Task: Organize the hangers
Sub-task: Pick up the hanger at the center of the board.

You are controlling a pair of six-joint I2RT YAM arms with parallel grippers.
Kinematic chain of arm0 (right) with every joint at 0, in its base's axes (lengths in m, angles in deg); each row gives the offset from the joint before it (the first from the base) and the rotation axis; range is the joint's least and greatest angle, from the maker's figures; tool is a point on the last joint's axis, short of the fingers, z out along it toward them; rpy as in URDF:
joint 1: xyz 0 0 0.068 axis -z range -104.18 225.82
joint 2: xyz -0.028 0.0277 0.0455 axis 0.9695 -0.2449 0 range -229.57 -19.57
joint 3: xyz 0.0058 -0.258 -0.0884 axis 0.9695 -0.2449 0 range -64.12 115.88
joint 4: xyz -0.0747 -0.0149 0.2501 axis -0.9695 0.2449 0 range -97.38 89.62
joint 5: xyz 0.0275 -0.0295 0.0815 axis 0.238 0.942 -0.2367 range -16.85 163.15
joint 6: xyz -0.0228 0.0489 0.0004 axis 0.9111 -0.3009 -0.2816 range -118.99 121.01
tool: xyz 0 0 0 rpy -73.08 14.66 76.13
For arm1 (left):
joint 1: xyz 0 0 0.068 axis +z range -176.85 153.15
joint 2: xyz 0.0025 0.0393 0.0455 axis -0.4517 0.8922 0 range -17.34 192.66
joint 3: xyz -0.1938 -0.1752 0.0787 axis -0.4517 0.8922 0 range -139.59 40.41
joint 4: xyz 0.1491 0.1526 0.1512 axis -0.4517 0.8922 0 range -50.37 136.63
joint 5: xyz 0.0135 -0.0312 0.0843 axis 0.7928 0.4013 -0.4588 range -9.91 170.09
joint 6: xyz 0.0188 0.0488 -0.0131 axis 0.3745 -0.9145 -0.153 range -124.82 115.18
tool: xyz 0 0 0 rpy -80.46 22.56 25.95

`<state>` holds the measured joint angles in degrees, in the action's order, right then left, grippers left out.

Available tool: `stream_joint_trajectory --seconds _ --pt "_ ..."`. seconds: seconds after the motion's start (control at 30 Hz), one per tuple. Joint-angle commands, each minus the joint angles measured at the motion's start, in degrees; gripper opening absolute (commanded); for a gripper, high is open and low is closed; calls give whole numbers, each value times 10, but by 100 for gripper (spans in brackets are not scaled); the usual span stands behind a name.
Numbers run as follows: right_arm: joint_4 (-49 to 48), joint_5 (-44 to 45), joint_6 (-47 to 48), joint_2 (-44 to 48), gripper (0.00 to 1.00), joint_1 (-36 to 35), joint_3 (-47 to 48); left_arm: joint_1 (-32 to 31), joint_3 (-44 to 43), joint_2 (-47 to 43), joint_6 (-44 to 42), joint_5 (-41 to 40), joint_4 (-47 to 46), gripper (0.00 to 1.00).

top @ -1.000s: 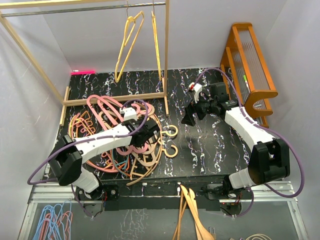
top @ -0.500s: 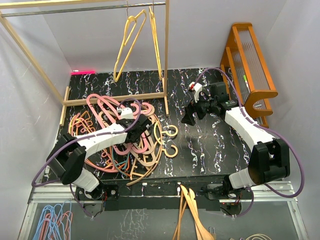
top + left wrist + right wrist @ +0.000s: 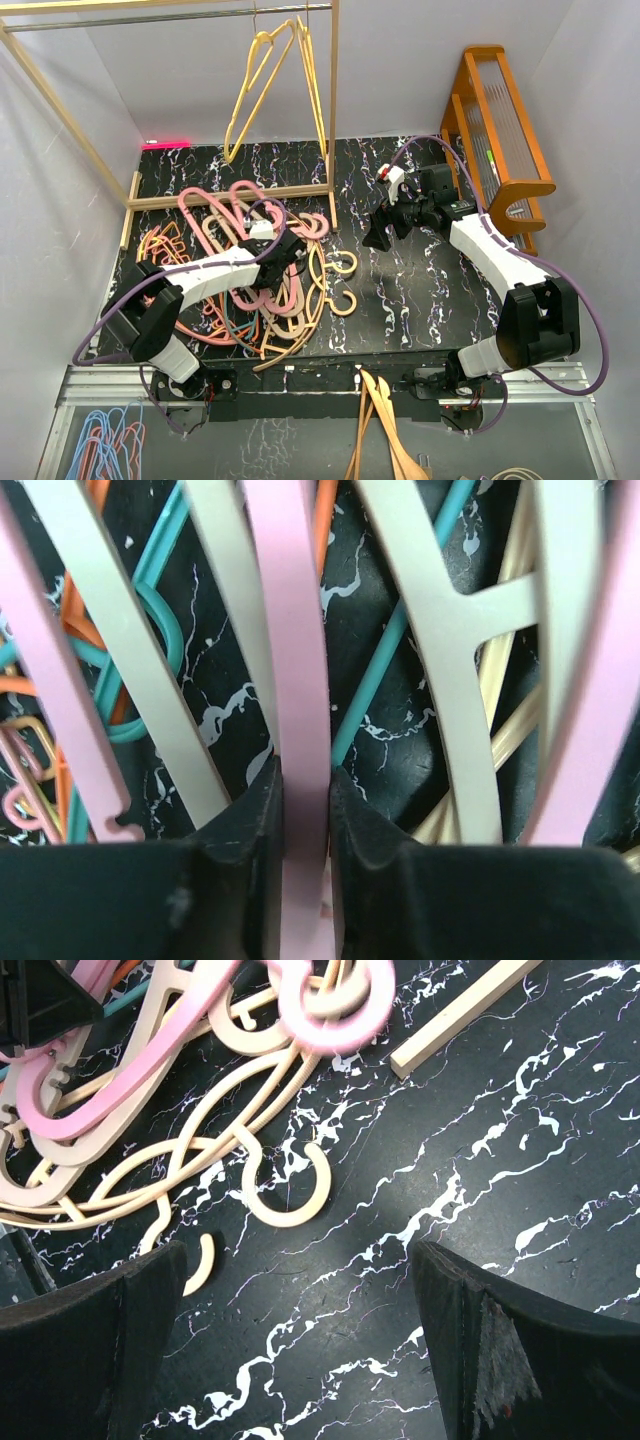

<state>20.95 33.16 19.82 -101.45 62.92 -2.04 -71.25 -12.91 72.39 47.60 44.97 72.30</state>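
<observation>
A tangled pile of hangers (image 3: pixel 240 285) in pink, tan, orange and teal lies on the black marbled table, left of centre. Two yellow hangers (image 3: pixel 265 85) hang from the rail. My left gripper (image 3: pixel 287 250) is down in the pile's right side. In the left wrist view this gripper (image 3: pixel 305 810) is shut on a flat pink hanger bar (image 3: pixel 290 630), with tan bars (image 3: pixel 440 630) and a teal hanger (image 3: pixel 400 630) beneath. My right gripper (image 3: pixel 380 236) hovers right of the pile. The right wrist view shows it (image 3: pixel 300 1290) open over bare table, near a tan hook (image 3: pixel 285 1185).
A wooden garment rack stands at the back left, its base bar (image 3: pixel 230 197) behind the pile. An orange wooden stand (image 3: pixel 505 130) is at the far right. Light wooden hangers (image 3: pixel 385 430) and blue wire hangers (image 3: pixel 100 440) lie below the table's near edge.
My left gripper has closed on the pink hanger bar and shifted slightly toward the back. The hanging yellow hangers have swung a little. The right arm has not moved.
</observation>
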Motion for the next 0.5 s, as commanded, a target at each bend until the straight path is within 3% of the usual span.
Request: stream_joint_trajectory --seconds 0.0,0.2,0.47 --pt "-29 2 -3 7 98 -1 12 -2 4 -16 -18 15 3 0" --pt "-32 3 -4 12 99 -1 8 -2 -40 -86 -52 7 51 0" --pt "-46 9 -4 23 98 -1 -10 4 -15 -363 -169 101 -5 0"
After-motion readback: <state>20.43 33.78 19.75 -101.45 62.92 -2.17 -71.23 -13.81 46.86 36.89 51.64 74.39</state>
